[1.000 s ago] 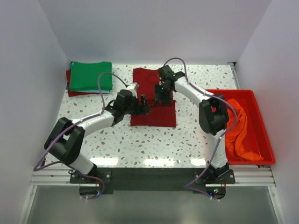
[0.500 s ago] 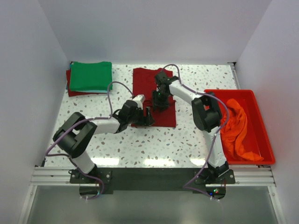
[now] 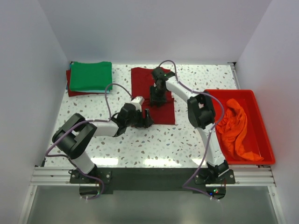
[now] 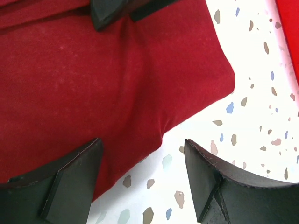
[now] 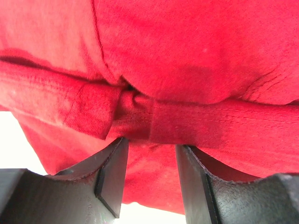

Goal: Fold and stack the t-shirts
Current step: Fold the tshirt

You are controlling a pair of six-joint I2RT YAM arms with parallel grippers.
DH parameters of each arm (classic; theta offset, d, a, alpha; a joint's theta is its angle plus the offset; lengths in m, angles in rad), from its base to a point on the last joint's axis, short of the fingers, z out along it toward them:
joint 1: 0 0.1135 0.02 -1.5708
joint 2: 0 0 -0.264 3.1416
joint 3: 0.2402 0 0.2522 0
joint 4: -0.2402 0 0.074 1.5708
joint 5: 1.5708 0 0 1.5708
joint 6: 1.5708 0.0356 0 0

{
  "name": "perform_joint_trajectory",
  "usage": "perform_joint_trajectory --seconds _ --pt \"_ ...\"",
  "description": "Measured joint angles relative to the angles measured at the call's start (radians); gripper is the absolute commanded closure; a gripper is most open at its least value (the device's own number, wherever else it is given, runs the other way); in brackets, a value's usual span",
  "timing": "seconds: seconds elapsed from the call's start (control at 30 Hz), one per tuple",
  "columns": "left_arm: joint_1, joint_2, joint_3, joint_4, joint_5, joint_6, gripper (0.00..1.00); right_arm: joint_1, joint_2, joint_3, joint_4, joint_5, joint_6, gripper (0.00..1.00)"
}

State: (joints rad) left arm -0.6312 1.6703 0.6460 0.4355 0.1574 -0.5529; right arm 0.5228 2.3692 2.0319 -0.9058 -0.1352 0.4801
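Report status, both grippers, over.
Left gripper open, straddling edge of dark red t-shirt. Right gripper at bunched hem, grip unclear. Nothing blocking.

Dark red t-shirt partly folded, centre; green t-shirt folded, far-left; orange t-shirt crumpled in tub.

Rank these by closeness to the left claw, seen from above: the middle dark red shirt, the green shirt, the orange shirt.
1. dark red shirt, centre, its near edge right at the left gripper.
2. green shirt, far-left corner.
3. orange shirt, in the red tub on the right.
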Motion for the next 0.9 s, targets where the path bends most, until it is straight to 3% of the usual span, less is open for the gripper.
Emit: perform_joint_trajectory --seconds 0.43,0.9 --pt "-0.001 -0.063 -0.064 -0.003 -0.035 0.023 0.24 -0.069 0.074 0.197 -0.034 0.021 0.008 0.50" --pt "-0.020 -0.136 -0.086 -0.096 -0.064 0.022 0.23 -0.124 0.049 0.175 0.016 0.008 0.066 0.48"
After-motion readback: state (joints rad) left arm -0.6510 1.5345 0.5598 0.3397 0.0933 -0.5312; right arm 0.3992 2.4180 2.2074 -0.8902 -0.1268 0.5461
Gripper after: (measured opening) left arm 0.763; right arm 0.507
